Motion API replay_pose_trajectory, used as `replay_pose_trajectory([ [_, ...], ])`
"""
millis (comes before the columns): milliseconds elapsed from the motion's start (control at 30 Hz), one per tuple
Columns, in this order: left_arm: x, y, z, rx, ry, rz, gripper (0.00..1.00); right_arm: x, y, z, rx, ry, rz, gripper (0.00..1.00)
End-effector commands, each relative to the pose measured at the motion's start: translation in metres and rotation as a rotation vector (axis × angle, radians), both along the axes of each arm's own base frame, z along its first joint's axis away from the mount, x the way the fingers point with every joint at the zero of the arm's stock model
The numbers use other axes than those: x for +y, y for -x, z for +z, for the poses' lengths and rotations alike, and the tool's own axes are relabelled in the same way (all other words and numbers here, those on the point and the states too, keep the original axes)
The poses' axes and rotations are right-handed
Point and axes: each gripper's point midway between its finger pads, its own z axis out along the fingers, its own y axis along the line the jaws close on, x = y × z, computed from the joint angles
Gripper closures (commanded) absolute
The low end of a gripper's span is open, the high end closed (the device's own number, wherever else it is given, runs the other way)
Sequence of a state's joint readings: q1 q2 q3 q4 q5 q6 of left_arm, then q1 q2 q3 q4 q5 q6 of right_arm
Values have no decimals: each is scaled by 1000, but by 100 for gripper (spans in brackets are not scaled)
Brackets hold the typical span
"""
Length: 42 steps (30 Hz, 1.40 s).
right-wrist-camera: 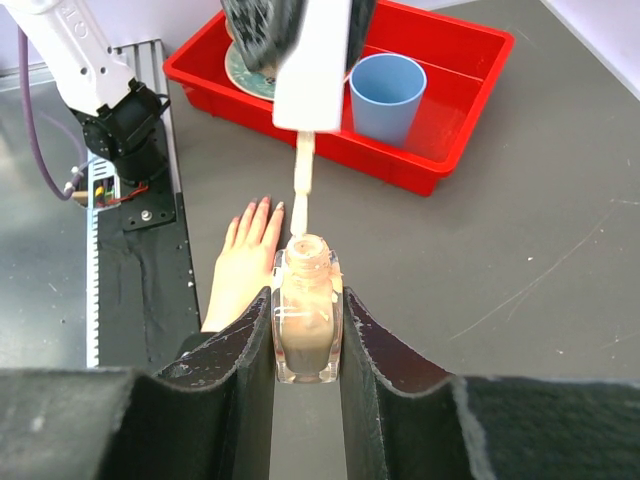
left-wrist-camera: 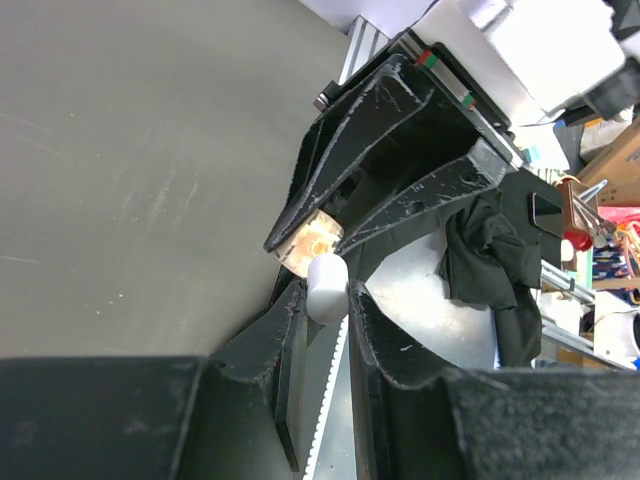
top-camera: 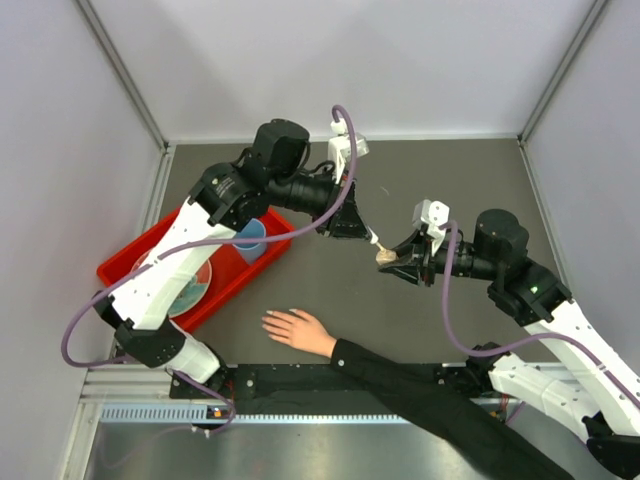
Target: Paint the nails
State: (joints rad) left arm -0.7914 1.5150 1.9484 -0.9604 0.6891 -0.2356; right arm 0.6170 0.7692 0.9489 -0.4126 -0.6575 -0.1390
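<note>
Right wrist: polish bottle [right-wrist-camera: 305, 325] between fingers [right-wrist-camera: 235, 365].

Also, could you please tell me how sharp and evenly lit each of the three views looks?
Top external view: soft, even light, faint shadows, everything sharp. Left wrist view: the white housing at top right is blown out; the brush cap is nearly featureless. Right wrist view: the polish bottle is crisp, while that cap, near the lens, looks soft and overbright.

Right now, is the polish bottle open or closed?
Open. The polish bottle in the right gripper has a bare neck; the left gripper holds its white cap and brush above.
</note>
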Motion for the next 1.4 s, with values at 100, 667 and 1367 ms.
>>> replay_pose_trajectory([
  [100,-4,0,7,-40,8,-9,100,1,1,29,-88,-48,20,100],
  [667,-7,4,3,-34,-4,-27,100,-1,1,31,-98,-54,9,100],
  [1367,-13,1,4,-38,-11,-21,100,-1,6,33,-104,-56,26,100],
])
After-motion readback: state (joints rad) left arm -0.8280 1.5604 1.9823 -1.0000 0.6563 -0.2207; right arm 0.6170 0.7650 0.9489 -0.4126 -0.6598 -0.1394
